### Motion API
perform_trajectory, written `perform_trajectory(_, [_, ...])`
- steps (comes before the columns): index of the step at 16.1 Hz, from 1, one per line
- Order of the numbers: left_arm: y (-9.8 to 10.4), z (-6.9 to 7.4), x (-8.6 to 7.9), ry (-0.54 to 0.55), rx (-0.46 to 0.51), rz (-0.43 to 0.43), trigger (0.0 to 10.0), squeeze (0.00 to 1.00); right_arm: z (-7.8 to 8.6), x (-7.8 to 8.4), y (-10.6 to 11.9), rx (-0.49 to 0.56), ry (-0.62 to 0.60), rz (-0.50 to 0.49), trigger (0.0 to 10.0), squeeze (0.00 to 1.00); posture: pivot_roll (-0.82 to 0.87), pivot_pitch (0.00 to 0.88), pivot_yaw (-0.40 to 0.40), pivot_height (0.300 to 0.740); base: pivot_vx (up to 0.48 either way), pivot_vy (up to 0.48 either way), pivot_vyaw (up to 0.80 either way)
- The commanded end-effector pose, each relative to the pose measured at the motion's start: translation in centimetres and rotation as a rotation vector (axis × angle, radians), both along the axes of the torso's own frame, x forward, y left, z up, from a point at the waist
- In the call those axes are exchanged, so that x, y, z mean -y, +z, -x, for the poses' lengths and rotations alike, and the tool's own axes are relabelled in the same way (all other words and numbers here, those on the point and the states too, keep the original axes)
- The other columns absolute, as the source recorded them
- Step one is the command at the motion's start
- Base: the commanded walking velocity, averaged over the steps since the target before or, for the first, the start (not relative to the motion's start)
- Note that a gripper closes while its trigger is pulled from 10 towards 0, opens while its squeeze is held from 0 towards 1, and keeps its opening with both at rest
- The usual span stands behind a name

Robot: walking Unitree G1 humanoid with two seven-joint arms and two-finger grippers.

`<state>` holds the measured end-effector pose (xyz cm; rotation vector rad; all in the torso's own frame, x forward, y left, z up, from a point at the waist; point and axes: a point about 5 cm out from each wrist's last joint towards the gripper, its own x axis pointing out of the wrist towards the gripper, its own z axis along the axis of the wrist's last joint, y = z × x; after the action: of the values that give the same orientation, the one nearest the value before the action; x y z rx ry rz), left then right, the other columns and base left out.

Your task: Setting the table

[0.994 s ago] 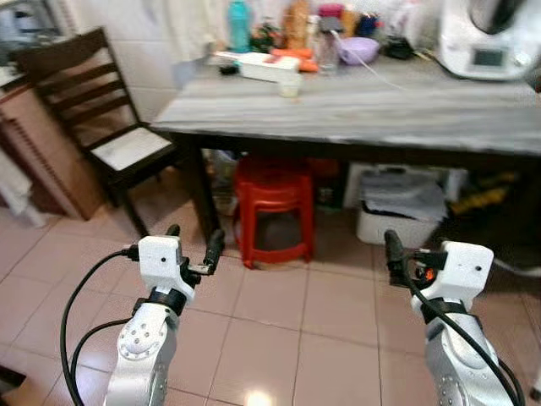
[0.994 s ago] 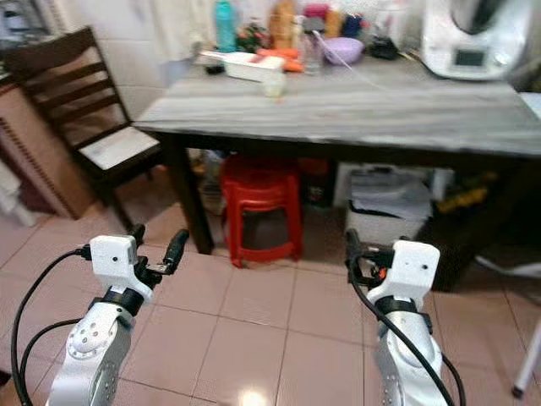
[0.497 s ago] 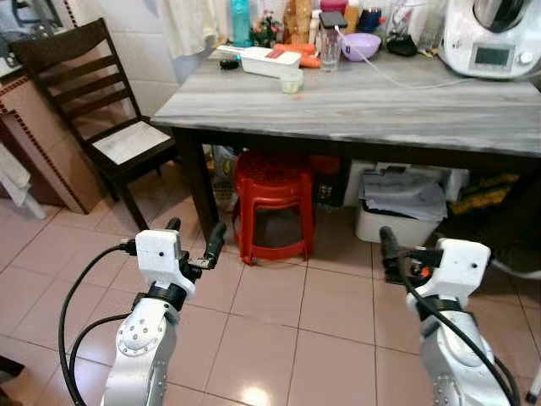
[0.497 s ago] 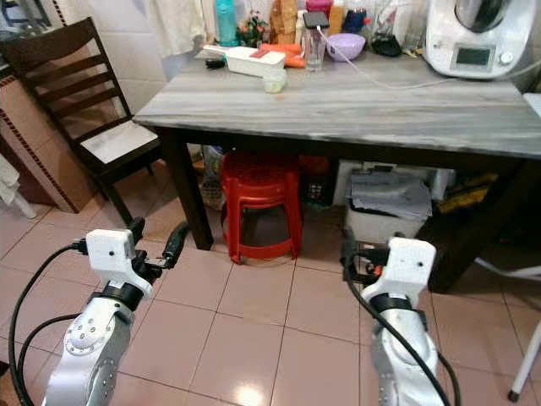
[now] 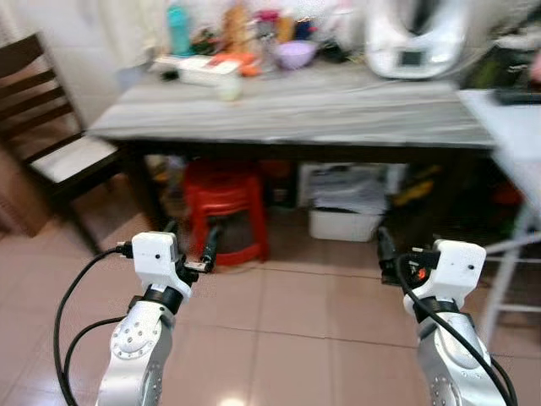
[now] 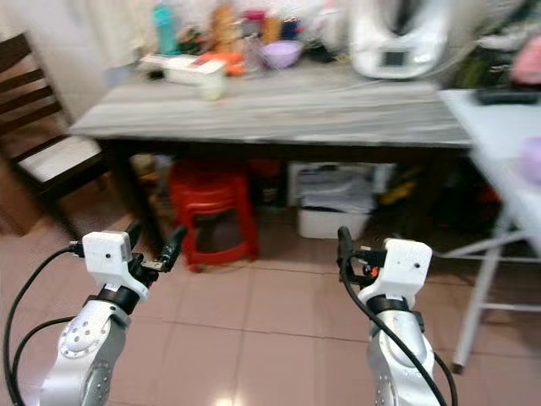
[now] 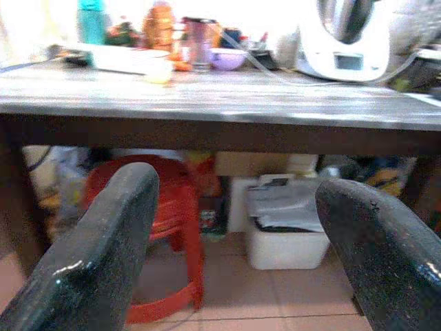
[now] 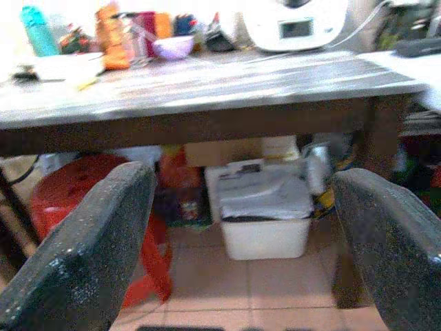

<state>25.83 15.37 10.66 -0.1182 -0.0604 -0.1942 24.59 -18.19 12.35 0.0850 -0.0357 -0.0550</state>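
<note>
The robot has swung to its right in the last second: the table (image 5: pixel 279 110) has slid left in its view and a white side table (image 5: pixel 507 127) has come in on the right. Both the left gripper (image 5: pixel 193 245) and right gripper (image 6: pixel 342 249) are held a little above table height, fingers spread wide and empty. It looks like it is still looking for tableware; the bowl (image 5: pixel 294 52) sits at the table's far edge.

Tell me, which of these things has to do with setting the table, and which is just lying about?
For the job:
grey-topped table
left tool, open, holding nothing
right tool, open, holding nothing
purple bowl, possibly

Just lying about:
red stool
white bin under the table
white kitchen machine
teal bottle
dark chair
</note>
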Motion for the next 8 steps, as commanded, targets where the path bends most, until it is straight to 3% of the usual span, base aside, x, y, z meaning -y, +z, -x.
perform_trajectory(1, [0.09, -0.07, 0.62, -0.02, -0.002, 0.007, 10.0, 0.0, 0.15, 0.6, 0.47, 0.014, -0.024, 0.012, 10.0, 0.0, -0.08, 0.0, 0.054, 0.74, 0.0, -0.48, -0.68])
perform_trajectory(4, [0.37, -0.16, 0.77, -0.023, 0.002, 0.013, 10.0, 0.0, 0.11, 0.73, 0.66, 0.02, -0.027, 0.013, 10.0, 0.0, -0.08, 0.0, 0.054, 0.74, 0.0, -0.48, -0.61])
perform_trajectory(8, [0.22, -0.24, 0.57, -0.02, -0.004, 0.006, 10.0, 0.0, 0.0, 0.53, 0.7, 0.024, -0.024, 0.014, 10.0, 0.0, -0.08, 0.0, 0.059, 0.74, 0.0, -0.48, 0.0])
